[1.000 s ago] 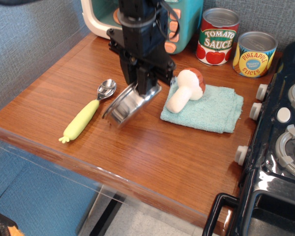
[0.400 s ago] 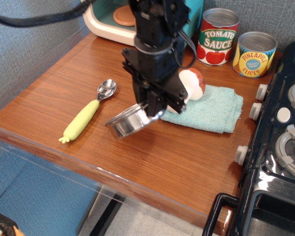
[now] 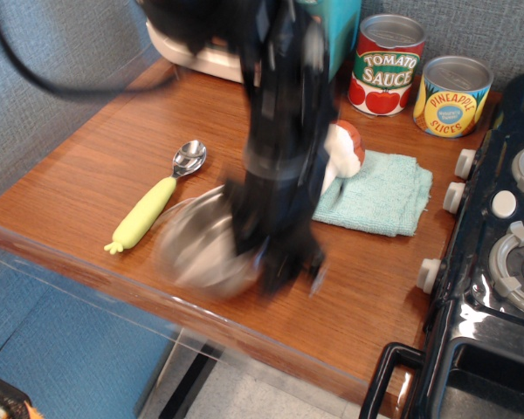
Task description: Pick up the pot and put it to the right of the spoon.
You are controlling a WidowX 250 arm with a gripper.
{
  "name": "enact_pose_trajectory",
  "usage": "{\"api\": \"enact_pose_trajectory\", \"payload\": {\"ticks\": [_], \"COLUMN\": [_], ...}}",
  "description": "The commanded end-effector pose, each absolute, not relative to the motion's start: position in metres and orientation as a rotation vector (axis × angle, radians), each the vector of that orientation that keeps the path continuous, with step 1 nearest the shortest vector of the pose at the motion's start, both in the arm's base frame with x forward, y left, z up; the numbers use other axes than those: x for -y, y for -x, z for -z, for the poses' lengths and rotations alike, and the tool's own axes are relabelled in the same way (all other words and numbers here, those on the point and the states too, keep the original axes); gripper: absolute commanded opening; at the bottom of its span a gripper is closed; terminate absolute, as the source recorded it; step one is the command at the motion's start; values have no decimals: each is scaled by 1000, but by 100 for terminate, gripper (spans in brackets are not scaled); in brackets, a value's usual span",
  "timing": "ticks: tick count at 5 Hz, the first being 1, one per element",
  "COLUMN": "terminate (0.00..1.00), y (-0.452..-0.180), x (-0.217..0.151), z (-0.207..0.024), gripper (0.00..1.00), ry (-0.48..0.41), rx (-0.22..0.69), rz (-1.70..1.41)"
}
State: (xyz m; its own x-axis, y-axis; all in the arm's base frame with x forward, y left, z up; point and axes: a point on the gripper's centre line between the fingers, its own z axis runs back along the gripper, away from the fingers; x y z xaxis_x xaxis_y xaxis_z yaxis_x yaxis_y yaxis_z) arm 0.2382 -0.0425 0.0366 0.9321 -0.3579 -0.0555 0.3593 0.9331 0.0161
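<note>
The view is motion-blurred. The shiny steel pot is a blurred disc near the table's front edge, just right of the spoon's handle end. My gripper is at the pot's right rim and seems shut on it, though the fingers are smeared. The spoon lies on the wooden table with its yellow-green handle toward the front left and its metal bowl toward the back. The arm hides the table behind the pot.
A teal cloth with a toy mushroom lies to the right. Tomato sauce can and pineapple can stand at the back. A black toy stove borders the right side. A teal and white appliance stands back left.
The arm has swung forward and down with the pot, from beside the spoon's bowl toward the table's front edge. The spoon, cloth and cans have not moved.
</note>
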Motion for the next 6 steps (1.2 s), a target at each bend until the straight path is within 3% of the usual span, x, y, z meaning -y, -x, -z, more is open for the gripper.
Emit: {"api": "enact_pose_trajectory", "payload": {"ticks": [1,3,4,6], "terminate": [0,0,0,0], "y": [-232,-226,-227,-231], "x": [52,48,40,33], "z": [-47,-84,-99,-98], "gripper": [100,100,100,100], "ry": [-44,-9,24,43], "rx": [-31,204,243,218], "rz": [410,306,236,189]}}
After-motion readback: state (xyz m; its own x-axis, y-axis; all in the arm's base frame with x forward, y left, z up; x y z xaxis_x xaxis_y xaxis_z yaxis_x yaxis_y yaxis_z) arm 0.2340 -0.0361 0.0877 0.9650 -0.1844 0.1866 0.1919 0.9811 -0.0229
